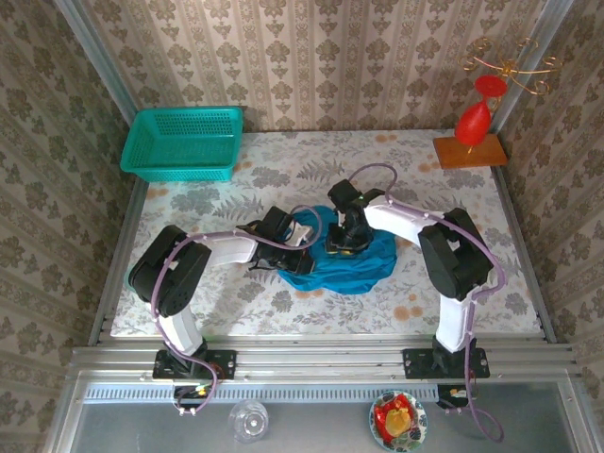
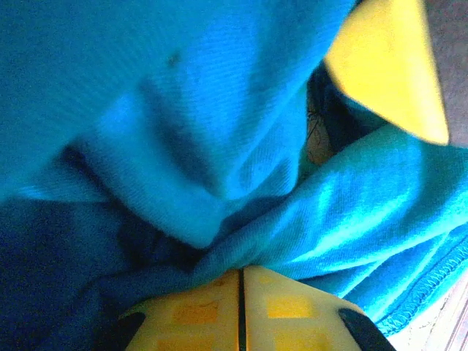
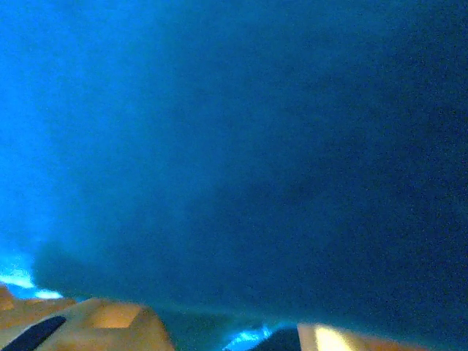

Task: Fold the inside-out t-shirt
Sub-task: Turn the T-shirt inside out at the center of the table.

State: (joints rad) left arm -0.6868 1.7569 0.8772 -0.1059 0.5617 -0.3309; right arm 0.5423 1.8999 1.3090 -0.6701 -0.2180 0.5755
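The folding is, as I judge it, at its very beginning. The inside-out t-shirt lies as a crumpled blue heap in the middle of the bench, between the two arms. I see no flat part, no straight edge and no clean fold on it. It must first be spread out, perhaps also turned to its right side, and only then folded, so almost all of the work is left.

The left hand is low at the left edge of the heap. In the left wrist view its yellow fingers are pressed together and the cloth gathers into a pinch at their tips, so it seems to be clamped on a fold of the shirt. The right hand is down on the top of the heap. In its wrist view the cloth is very close, dark and blurred, and I cannot tell if this hand is apart or together.

The bench carries a pale cloth with a flower pattern. A teal mesh basket stands at the far left corner and a red ornament on a wooden base at the far right corner, both well apart from the shirt. The walls have striped floral wallpaper.
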